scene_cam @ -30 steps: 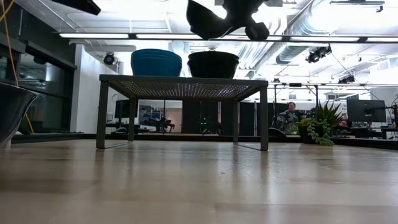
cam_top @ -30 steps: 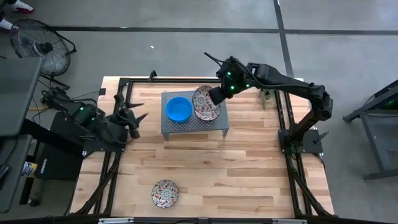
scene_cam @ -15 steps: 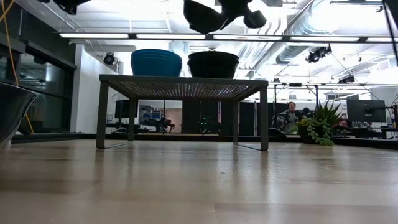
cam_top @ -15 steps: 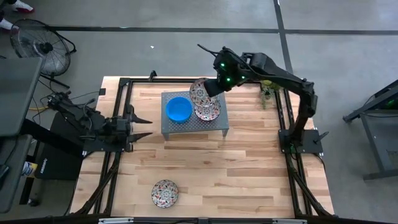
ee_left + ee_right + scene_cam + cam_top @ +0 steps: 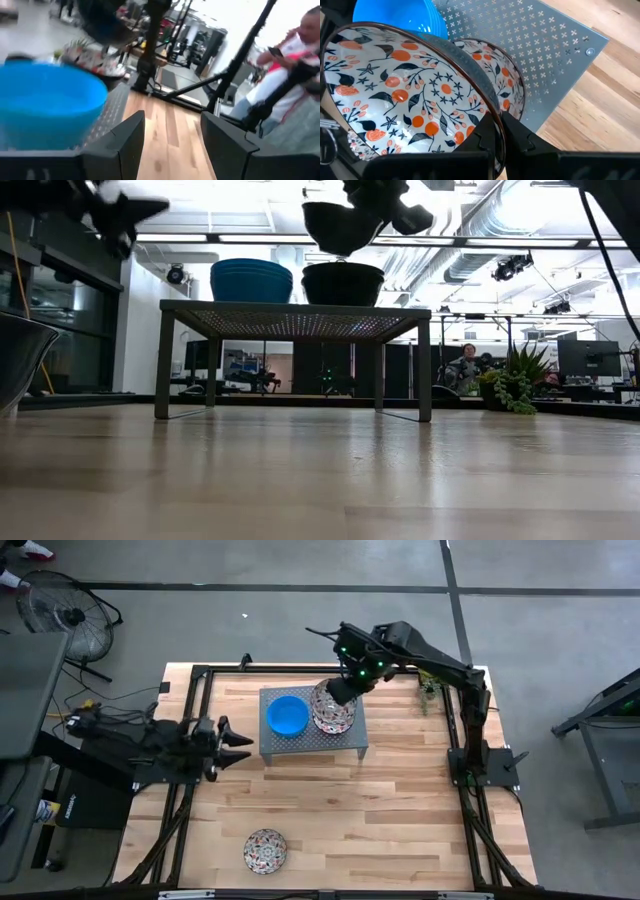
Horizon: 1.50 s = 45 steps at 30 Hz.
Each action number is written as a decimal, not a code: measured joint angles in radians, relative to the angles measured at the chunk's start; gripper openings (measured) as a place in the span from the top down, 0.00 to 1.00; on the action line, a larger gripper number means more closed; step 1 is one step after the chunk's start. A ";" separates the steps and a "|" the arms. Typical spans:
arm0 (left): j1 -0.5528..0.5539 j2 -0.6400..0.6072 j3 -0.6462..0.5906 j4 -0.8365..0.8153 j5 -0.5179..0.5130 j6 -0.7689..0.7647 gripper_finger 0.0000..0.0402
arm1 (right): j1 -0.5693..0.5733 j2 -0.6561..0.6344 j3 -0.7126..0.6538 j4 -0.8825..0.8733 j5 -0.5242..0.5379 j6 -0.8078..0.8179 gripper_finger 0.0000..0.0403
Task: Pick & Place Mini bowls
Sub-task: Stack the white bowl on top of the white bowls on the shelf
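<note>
On the wooden table [image 5: 400, 800] stands a grey stand [image 5: 345, 740] with bowls; the right gripper [image 5: 502, 131] pinches a flowery bowl [image 5: 405, 95], the left gripper [image 5: 240, 743] is partly open.

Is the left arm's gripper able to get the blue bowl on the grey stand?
Probably yes. The left gripper is open and apart from the stand, facing the blue bowl, with bare table between. The right gripper holds a floral bowl over the stand's other side.

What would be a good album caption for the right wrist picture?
Right end effector grips the rim of a floral bowl above another floral bowl on the grey perforated stand.
</note>
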<state>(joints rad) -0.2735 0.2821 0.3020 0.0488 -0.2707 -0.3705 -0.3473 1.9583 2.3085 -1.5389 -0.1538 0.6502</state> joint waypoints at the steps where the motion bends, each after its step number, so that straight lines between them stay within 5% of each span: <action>1: 0.016 0.000 -0.011 0.000 0.005 -0.036 0.53 | 0.000 0.000 0.000 -0.001 0.004 0.001 1.00; 26: 0.341 -0.118 -0.059 -0.048 0.233 0.033 0.53 | 0.007 0.059 0.000 -0.032 0.033 0.001 1.00; 45: 0.427 -0.151 -0.059 -0.106 0.238 0.032 0.53 | 0.008 0.060 0.000 -0.032 0.002 0.081 1.00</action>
<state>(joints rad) 0.1535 0.1307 0.2428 -0.0570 -0.0330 -0.3382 -0.3397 2.0178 2.3085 -1.5707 -0.1523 0.7316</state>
